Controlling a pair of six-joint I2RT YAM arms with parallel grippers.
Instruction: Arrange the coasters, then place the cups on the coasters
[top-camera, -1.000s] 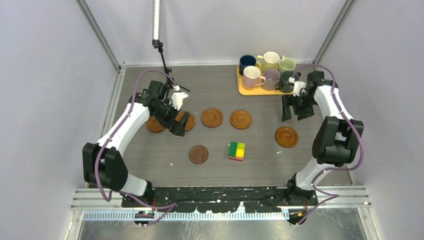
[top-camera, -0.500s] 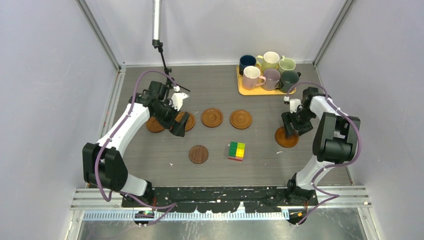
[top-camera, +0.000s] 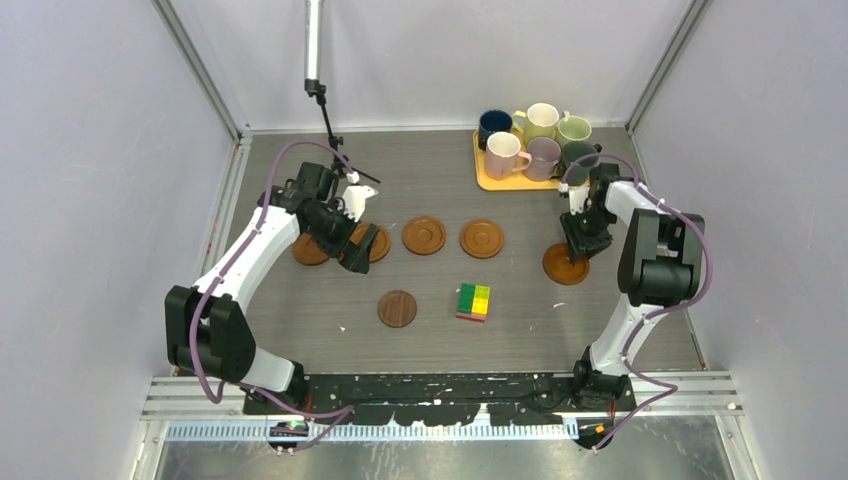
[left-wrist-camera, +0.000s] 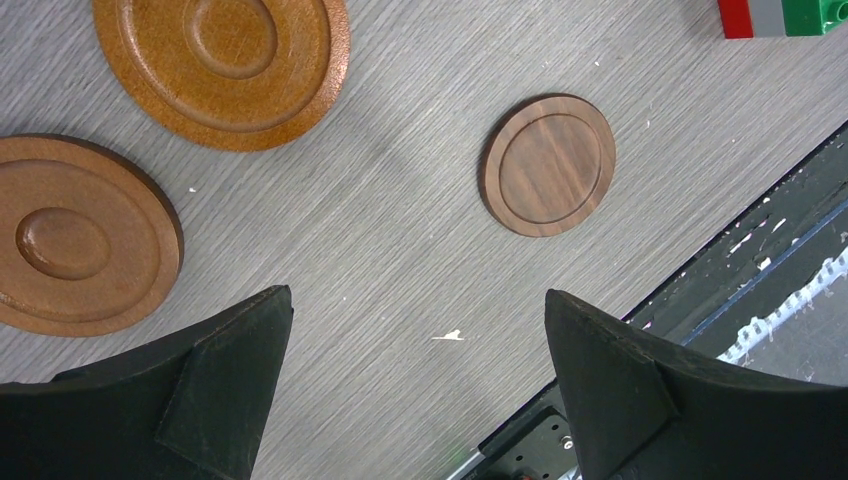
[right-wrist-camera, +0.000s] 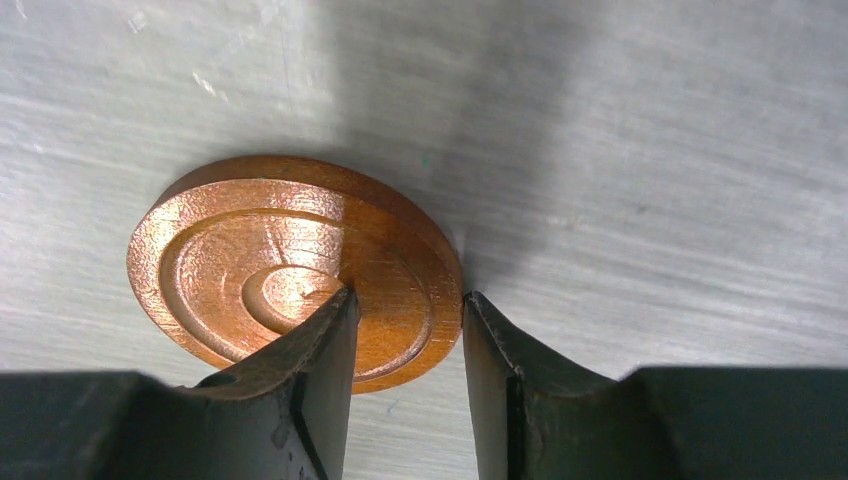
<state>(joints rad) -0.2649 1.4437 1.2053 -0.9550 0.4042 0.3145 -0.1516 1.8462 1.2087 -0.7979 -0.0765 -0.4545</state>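
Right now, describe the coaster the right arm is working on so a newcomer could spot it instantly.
Find the yellow-orange tray of mugs at the far right. Nearer than it, right of the multicoloured block, one light-brown coaster lies alone. Unlike the row further left, it has the right arm's jaws straddling its rim.

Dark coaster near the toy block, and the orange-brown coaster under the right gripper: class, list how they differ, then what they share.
Colour: the dark coaster is walnut; the orange-brown coaster is lighter, glossier. Face: the dark coaster's centre is flat inside one ring; the orange-brown coaster has stepped rings. State: the dark coaster lies free; the right gripper straddles the orange-brown coaster's rim. Both are round wooden discs.
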